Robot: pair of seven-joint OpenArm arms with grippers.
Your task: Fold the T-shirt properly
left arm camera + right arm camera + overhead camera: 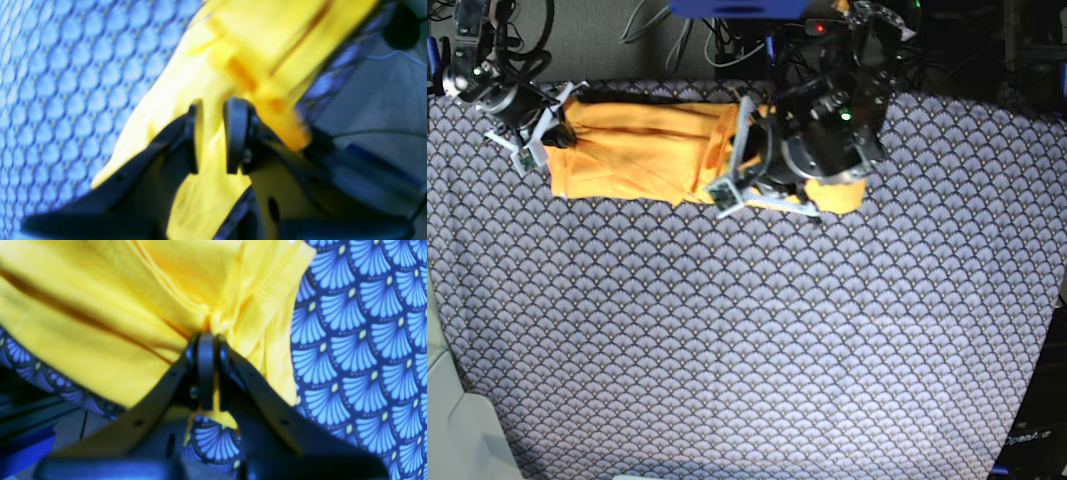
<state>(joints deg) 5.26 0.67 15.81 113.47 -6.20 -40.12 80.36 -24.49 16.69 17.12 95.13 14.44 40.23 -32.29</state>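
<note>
The yellow-orange T-shirt lies bunched in a long band along the far edge of the table. My right gripper is at the band's left end in the base view and is shut on a gathered pinch of the cloth beside a seam. Near the band's right part in the base view, my left gripper is empty above the T-shirt, which shows through the narrow gap between its two black fingers. That arm's bulk covers part of the shirt's right end.
A blue-grey fan-patterned tablecloth covers the table. Both wrist views show the table's far edge and the floor close beside the grippers. Cables and dark equipment stand behind the far edge.
</note>
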